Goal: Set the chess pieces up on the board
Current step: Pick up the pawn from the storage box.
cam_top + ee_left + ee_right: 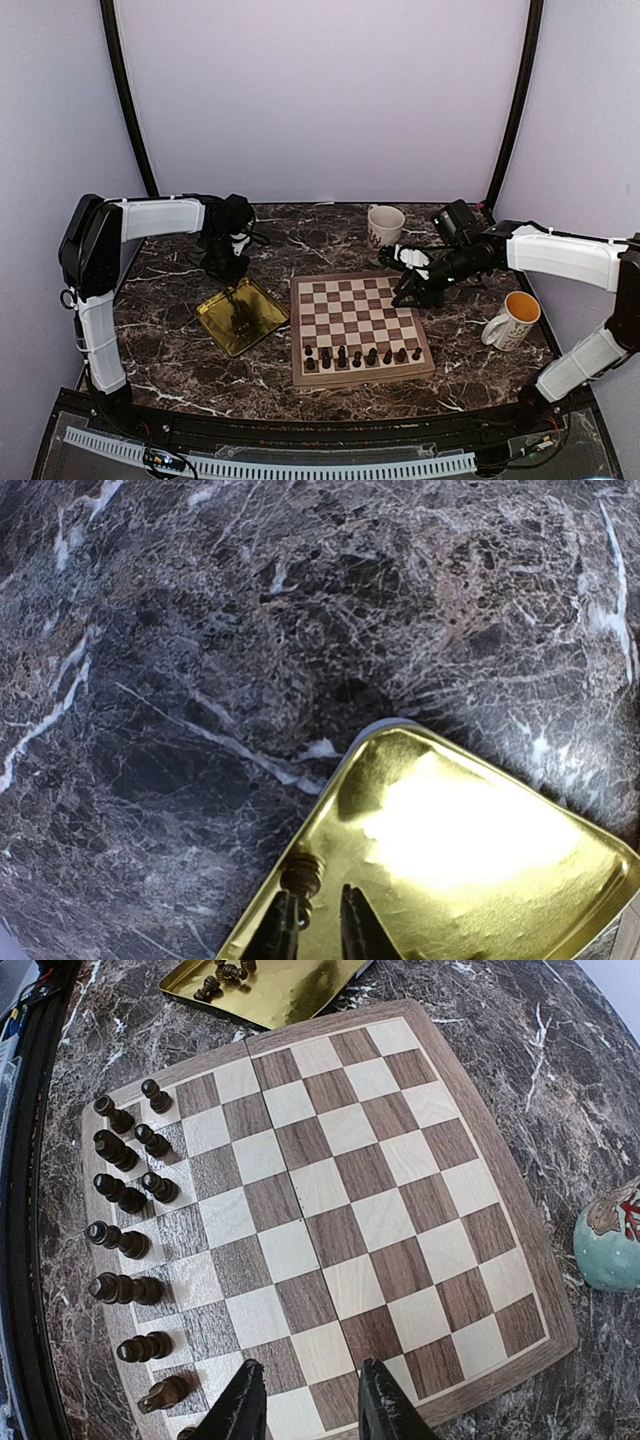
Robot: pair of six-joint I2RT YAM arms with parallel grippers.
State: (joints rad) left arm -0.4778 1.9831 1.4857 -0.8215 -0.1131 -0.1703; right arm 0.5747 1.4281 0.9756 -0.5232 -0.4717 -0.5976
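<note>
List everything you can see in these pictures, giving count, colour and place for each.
table: one, dark marble, under everything
board: one, brown and cream, centre
chess pieces: about ten, dark, board's near edge; more in tray
tray: one, gold, left of board
mug: one, cream, behind board
second mug: one, white, orange inside, right of board
left gripper: over tray, fingers close together
right gripper: open, over board's right edge

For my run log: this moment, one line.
left gripper: over gold tray, grip unclear | right gripper: open over board | chess pieces: partly set
</note>
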